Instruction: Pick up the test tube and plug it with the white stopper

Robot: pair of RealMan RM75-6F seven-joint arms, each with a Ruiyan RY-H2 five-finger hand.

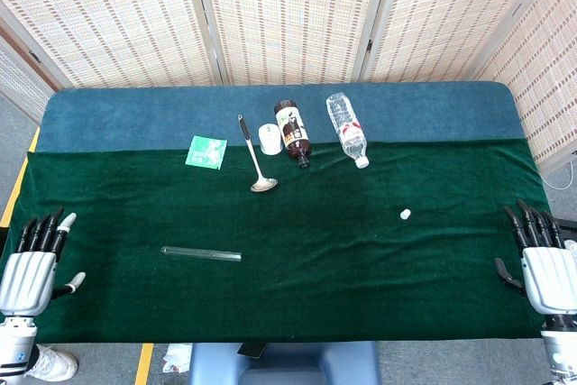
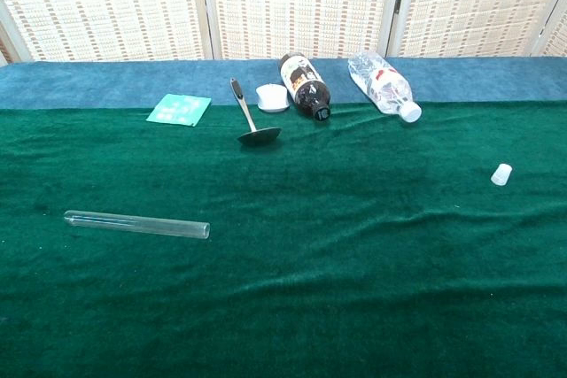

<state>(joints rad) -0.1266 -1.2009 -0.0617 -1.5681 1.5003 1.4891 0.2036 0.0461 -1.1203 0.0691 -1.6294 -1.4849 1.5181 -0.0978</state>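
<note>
A clear glass test tube [image 1: 201, 254] [image 2: 136, 224] lies flat on the green cloth, left of centre. The small white stopper [image 1: 406, 215] [image 2: 502, 174] sits alone on the cloth far to the right. My left hand [image 1: 34, 266] hovers over the table's left front corner, fingers apart and holding nothing. At the right front corner my right hand [image 1: 539, 263] hovers the same way, empty. Both hands are well away from the tube and the stopper. The chest view shows neither hand.
Along the back lie a green packet [image 1: 206, 151], a metal ladle [image 1: 254, 158], a white cap-like object [image 1: 269, 138], a dark brown bottle [image 1: 293, 132] and a clear plastic bottle [image 1: 347, 129]. A blue cloth strip [image 1: 135, 114] covers the table's far edge.
</note>
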